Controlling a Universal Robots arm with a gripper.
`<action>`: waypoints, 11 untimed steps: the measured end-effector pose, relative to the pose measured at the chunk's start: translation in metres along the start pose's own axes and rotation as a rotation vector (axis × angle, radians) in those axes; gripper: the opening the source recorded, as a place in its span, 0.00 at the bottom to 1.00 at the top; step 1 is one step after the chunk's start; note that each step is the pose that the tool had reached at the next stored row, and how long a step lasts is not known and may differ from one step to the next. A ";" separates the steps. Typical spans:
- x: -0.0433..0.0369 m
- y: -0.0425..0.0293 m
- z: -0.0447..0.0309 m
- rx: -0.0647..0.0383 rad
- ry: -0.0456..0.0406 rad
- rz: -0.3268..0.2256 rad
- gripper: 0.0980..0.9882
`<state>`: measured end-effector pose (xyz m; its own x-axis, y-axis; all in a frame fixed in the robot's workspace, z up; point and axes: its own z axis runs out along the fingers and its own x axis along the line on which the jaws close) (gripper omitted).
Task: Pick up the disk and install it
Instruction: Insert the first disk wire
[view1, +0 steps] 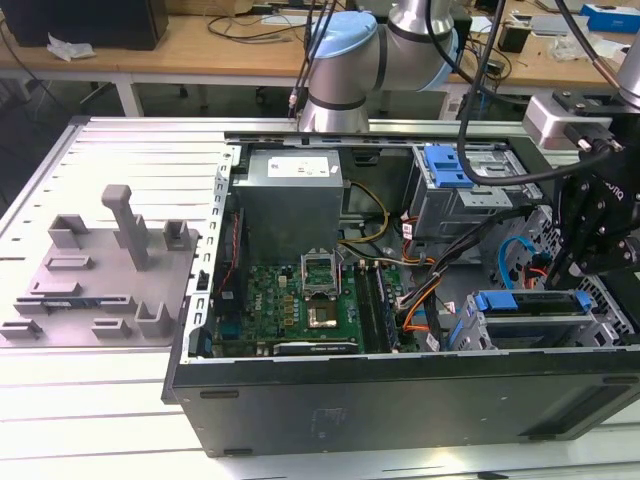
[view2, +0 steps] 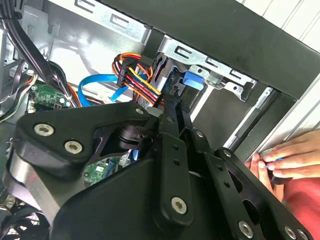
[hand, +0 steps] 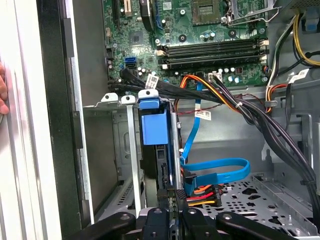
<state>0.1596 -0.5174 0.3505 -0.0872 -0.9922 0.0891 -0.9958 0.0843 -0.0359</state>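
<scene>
The disk (hand: 154, 131) stands on edge in the drive cage (hand: 112, 150) at the computer case's (view1: 400, 400) front corner. The gripper (hand: 170, 220) is just behind it, fingers closed on its rear edge.

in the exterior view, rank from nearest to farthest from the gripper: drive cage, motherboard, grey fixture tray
The gripper sits at the exterior view's right, inside the case.
1. drive cage: right beside it, at the case's front right corner.
2. motherboard: mid-case, further toward the exterior view's left.
3. grey fixture tray: outside the case, on the table at the far left.
</scene>
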 end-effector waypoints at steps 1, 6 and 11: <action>0.0000 0.0000 0.0000 0.001 -0.0001 -0.002 0.08; 0.0001 0.0008 0.0005 0.001 0.0000 -0.005 0.08; 0.0008 0.0008 0.0027 0.001 -0.0003 -0.005 0.08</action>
<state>0.1588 -0.5184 0.3478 -0.0818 -0.9927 0.0890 -0.9962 0.0788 -0.0368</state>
